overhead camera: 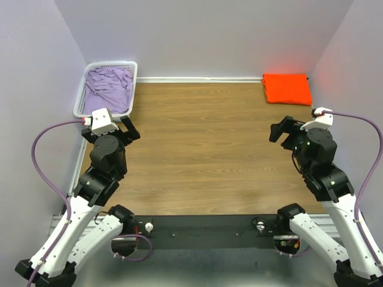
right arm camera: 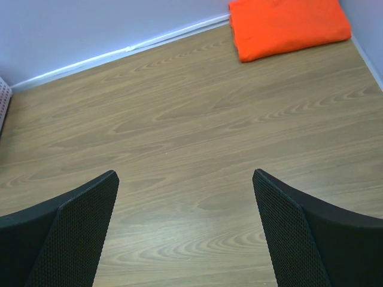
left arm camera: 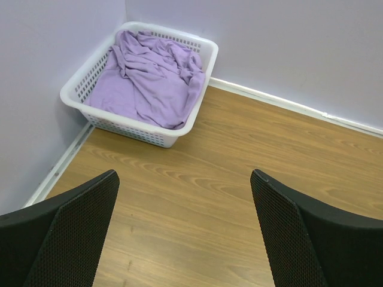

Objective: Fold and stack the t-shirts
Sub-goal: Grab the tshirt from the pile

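Note:
A crumpled lavender-purple t-shirt point(overhead camera: 109, 88) lies in the white lattice basket point(overhead camera: 82, 96) at the far left corner; it also shows in the left wrist view point(left arm camera: 149, 81). A folded bright orange t-shirt point(overhead camera: 286, 88) lies at the far right corner and shows in the right wrist view point(right arm camera: 287, 24). No teal-blue shirt is in view. My left gripper point(overhead camera: 127, 129) is open and empty above the wood, just near of the basket. My right gripper point(overhead camera: 281, 130) is open and empty, near of the orange shirt.
The wooden table top point(overhead camera: 203, 149) runs between the arms. Lavender walls close in the back and both sides. A black base strip point(overhead camera: 203, 230) lies along the near edge. Purple cables loop beside each arm.

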Controlling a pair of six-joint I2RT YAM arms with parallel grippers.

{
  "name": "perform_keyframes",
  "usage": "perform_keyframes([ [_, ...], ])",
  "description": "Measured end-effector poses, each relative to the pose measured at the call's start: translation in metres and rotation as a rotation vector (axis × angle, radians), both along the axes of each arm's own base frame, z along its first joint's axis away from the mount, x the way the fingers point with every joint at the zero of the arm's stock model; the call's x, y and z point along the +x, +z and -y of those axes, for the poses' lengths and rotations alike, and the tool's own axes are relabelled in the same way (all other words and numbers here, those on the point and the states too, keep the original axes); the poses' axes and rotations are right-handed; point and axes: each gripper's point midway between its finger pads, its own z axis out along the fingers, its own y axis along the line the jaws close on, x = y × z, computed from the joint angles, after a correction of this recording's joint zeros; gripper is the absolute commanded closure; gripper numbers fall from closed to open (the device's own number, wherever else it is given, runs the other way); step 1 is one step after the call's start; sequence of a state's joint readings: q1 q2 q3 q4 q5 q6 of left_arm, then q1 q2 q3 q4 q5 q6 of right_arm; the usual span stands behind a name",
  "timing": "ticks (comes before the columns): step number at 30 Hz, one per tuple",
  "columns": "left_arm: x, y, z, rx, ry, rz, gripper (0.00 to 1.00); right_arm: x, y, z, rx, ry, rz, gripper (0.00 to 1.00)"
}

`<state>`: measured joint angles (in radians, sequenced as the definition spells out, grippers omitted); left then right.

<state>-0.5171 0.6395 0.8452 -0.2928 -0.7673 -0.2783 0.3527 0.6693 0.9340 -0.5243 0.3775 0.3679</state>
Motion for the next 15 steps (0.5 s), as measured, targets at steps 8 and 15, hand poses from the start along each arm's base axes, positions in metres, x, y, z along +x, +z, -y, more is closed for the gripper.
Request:
perform_keyframes([
  [8, 0.013, -0.005, 0.008, 0.003, -0.002, -0.017, 0.01, 0.006, -0.006, -0.003, -0.010, 0.006, -0.024, 0.00],
  [15, 0.053, -0.036, 0.040, 0.058, -0.051, -0.165, 0.01, 0.013, -0.020, -0.017, -0.012, 0.066, -0.079, 0.00],
])
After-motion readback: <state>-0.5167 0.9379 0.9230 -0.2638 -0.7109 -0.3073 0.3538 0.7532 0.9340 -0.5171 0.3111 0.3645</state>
